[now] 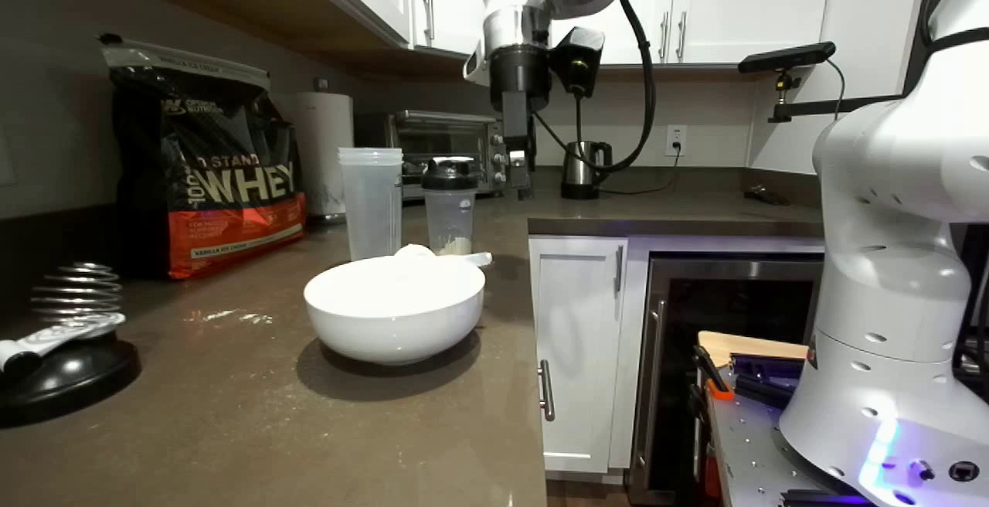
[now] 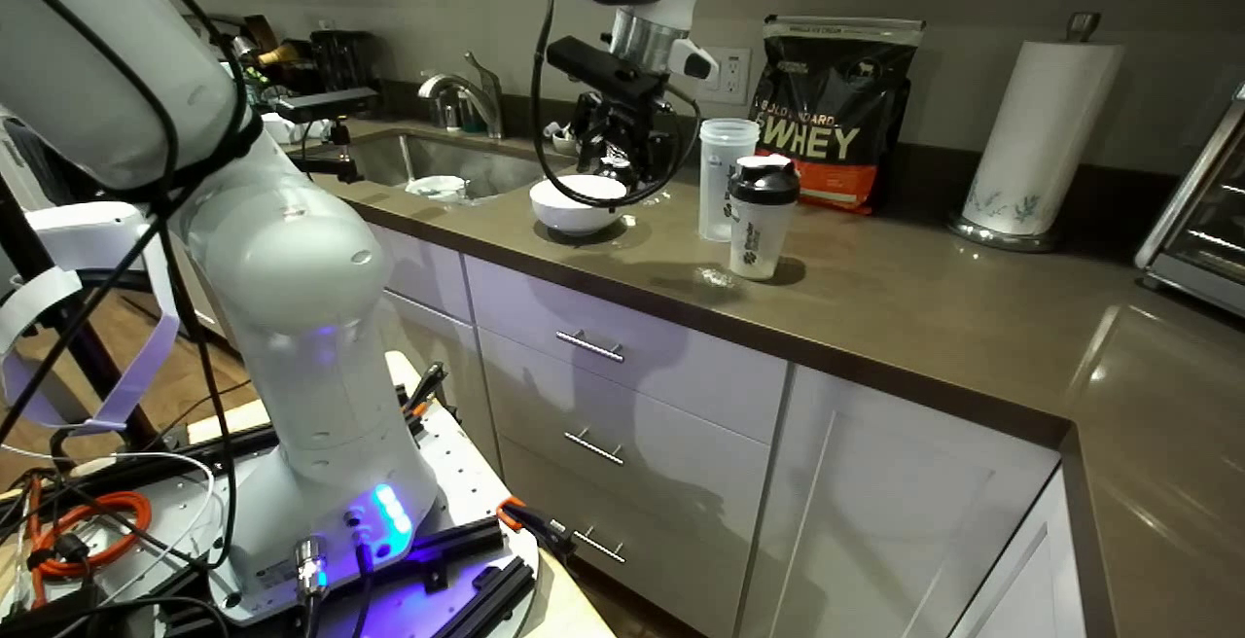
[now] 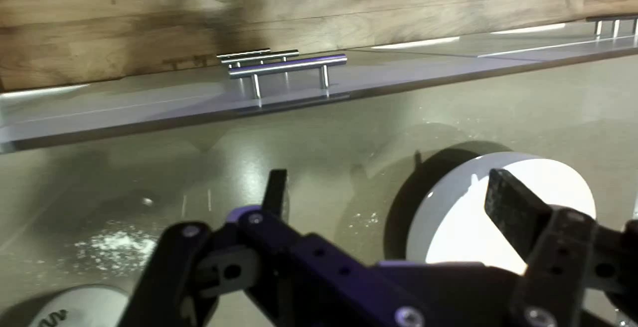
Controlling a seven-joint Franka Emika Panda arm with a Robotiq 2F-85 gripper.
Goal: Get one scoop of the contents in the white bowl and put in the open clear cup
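Note:
The white bowl (image 1: 394, 325) stands on the counter; in the wrist view the glossy white bowl (image 3: 463, 217) lies at right, its inside washed out. A white mound (image 1: 415, 250), probably the contents, shows above its far rim. A pale handle (image 1: 479, 259) pokes past that rim, likely the scoop's; the rest of the scoop is hidden. Behind the bowl rises the tall, lidless open clear cup (image 1: 372, 209), also seen as the clear cup (image 2: 722, 186). My gripper (image 3: 388, 182) hangs above the counter near the bowl, fingers wide apart, nothing between them. One finger (image 3: 516, 212) overlaps the bowl in view.
A black-lidded shaker (image 2: 762, 220) stands close to the cup. Spilled powder (image 3: 117, 249) lies on the counter near it. A whey bag (image 1: 212, 159) and paper-towel roll (image 2: 1046, 137) stand behind. A black dish (image 1: 73, 372) holds a wire coil and utensil. The arm's cable loops beside the gripper.

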